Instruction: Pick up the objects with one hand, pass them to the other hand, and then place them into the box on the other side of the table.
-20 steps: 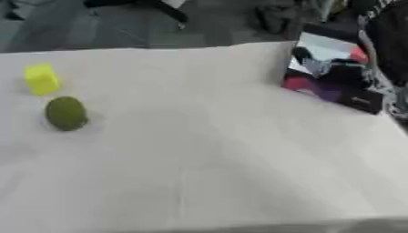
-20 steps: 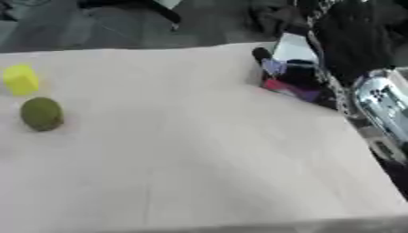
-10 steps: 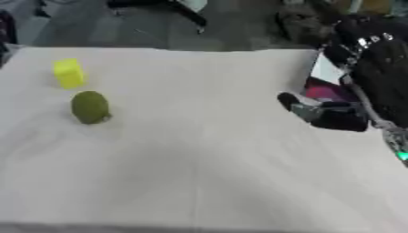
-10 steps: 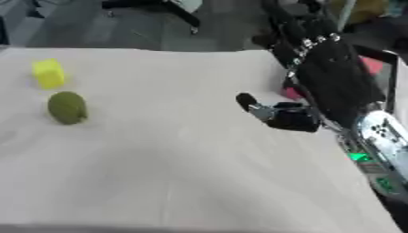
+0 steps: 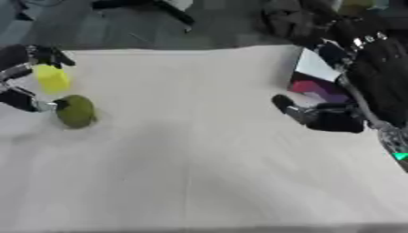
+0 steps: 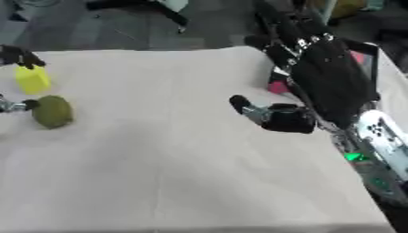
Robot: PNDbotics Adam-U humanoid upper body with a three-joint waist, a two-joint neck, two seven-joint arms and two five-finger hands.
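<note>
Currently, left eye view: left hand [image 5: 24, 77] at desk's [image 5: 199, 150] left edge, fingers spread, flanking yellow plastic block [image 5: 53, 78] and olive-green rounded fruit [image 5: 76, 110]; neither grasped. Pickup step; closing on one next. Right eye view: right hand [image 6: 318, 86] fingers relaxed, empty, before magenta-lined box [image 6: 280, 84].

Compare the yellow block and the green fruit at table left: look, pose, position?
Colour: the yellow block is bright yellow; the green fruit is dull olive green.
Shape: the block is boxy with flat faces; the fruit is rounded, egg-like.
Position: the block sits farther from the robot; the fruit is nearer, slightly right.
Shared: both rest on the white table at its left side, with the left robot hand close beside them.
</note>
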